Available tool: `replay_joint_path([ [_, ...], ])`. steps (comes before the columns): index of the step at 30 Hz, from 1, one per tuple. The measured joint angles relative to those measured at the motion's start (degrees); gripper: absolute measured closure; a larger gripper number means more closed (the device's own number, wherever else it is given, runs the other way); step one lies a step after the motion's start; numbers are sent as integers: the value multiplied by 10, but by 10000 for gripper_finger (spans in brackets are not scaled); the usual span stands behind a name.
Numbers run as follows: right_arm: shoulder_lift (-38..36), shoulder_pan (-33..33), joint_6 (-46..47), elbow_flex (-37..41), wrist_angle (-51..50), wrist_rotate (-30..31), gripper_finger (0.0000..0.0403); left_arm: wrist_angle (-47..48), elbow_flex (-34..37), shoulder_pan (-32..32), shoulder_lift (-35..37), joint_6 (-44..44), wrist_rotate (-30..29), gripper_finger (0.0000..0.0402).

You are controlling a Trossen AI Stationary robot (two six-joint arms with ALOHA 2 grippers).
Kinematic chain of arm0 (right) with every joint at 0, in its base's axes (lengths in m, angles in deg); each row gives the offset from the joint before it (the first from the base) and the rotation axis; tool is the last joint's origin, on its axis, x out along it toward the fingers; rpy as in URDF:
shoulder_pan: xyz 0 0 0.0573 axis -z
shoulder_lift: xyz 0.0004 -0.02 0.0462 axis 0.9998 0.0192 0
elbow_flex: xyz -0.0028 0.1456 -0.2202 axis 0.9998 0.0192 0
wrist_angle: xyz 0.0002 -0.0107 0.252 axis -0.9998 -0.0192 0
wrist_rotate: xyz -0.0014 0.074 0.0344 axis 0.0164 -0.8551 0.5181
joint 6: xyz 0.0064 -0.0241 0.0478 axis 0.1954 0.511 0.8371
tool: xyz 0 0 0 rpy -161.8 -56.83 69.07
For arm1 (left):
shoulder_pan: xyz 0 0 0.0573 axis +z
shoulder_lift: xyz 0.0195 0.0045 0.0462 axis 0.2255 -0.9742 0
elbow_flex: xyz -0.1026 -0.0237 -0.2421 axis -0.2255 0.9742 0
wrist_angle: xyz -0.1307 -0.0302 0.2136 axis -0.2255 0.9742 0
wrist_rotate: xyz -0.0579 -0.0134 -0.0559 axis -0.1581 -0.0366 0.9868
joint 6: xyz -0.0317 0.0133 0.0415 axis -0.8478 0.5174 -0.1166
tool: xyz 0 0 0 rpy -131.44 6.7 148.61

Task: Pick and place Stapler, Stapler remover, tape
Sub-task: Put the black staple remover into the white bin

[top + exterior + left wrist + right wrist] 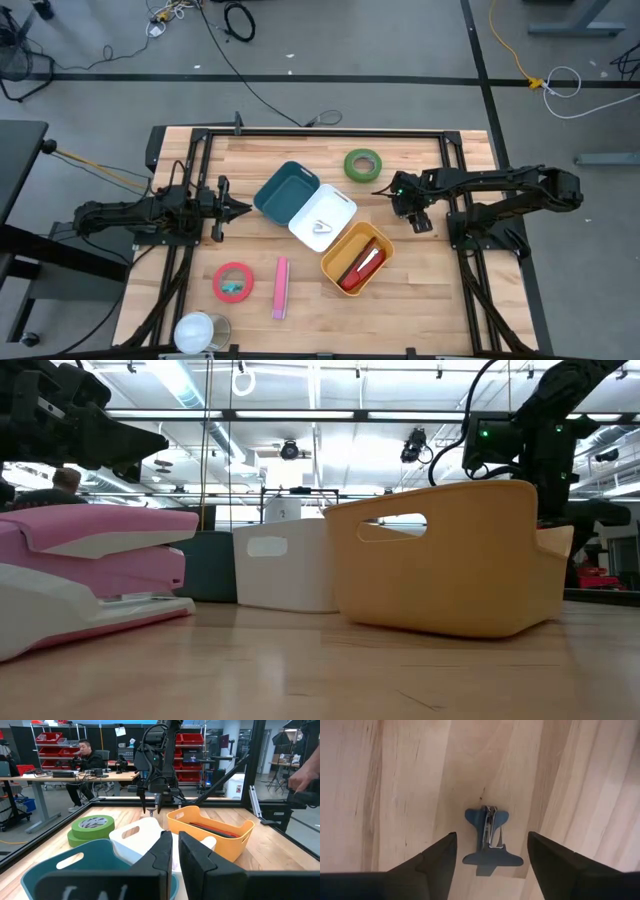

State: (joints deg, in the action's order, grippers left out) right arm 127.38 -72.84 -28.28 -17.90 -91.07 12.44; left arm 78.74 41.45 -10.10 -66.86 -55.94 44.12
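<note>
Hovering right tool (490, 852) open over one staple remover (489, 839), three bins, apparently three tape rolls

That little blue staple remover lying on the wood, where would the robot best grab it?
Probably from straight above, across the narrow waist between its flared wings. The staple remover lies flat on the table, and the right tool, fingers open, hangs over it, one finger on each side of the waist.

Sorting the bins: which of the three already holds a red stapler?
The orange bin, nearest the right gripper; the red stapler lies inside, unlike the teal and white bins.
</note>
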Motion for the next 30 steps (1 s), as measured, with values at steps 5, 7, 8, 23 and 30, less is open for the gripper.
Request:
replay_joint_path([
  [5, 0, 0, 0, 0, 0, 0, 185, 0, 0, 0, 0, 0, 0, 365],
  [7, 0, 0, 0, 0, 0, 0, 193, 0, 0, 0, 0, 0, 0, 365],
  [8, 0, 0, 0, 0, 0, 0, 197, 0, 0, 0, 0, 0, 0, 365],
  [23, 0, 0, 0, 0, 0, 0, 224, 0, 0, 0, 0, 0, 0, 365],
  [30, 0, 0, 0, 0, 0, 0, 224, 0, 0, 0, 0, 0, 0, 365],
])
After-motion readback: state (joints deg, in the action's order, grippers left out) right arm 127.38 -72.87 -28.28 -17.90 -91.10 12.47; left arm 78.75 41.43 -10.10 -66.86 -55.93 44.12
